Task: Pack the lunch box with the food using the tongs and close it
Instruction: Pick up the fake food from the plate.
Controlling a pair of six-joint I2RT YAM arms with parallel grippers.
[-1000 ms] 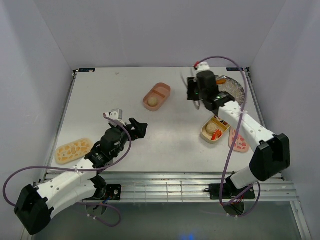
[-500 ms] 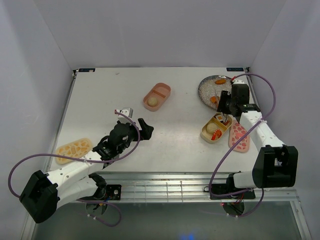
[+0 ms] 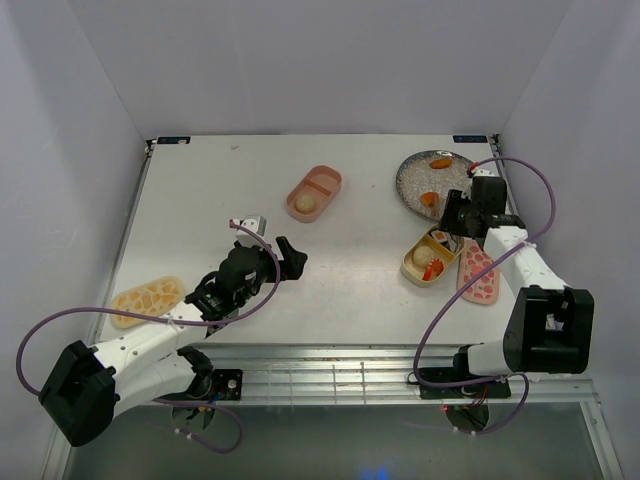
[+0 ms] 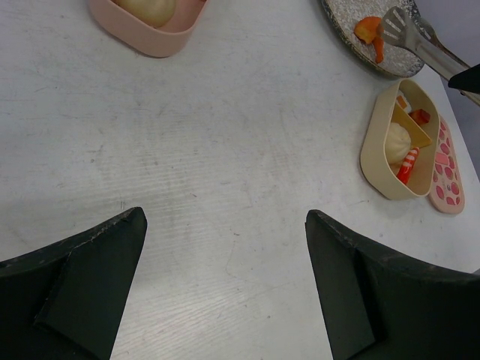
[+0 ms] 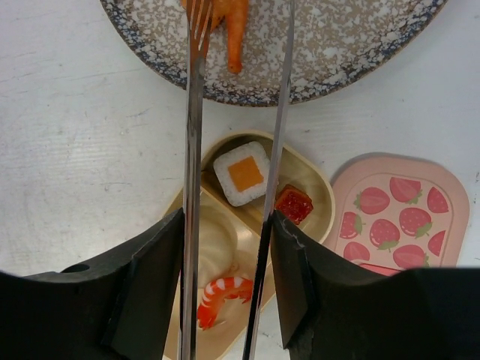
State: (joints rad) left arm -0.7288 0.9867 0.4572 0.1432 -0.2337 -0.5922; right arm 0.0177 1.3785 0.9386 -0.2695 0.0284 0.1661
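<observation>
With right jaws clamping the tongs [image 5: 193, 150] and left jaws wide, centre the 2 tips astride the orange piece [image 5: 235, 34] before squeezing.

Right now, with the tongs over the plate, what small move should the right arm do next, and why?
Probably lower the tongs around the orange piece on the grey plate, then squeeze. The right gripper is clamped on the tongs, whose arms stand spread with nothing between the tips. In the wrist view one tip overlaps that piece, so the tongs look nearly lined up.
</observation>
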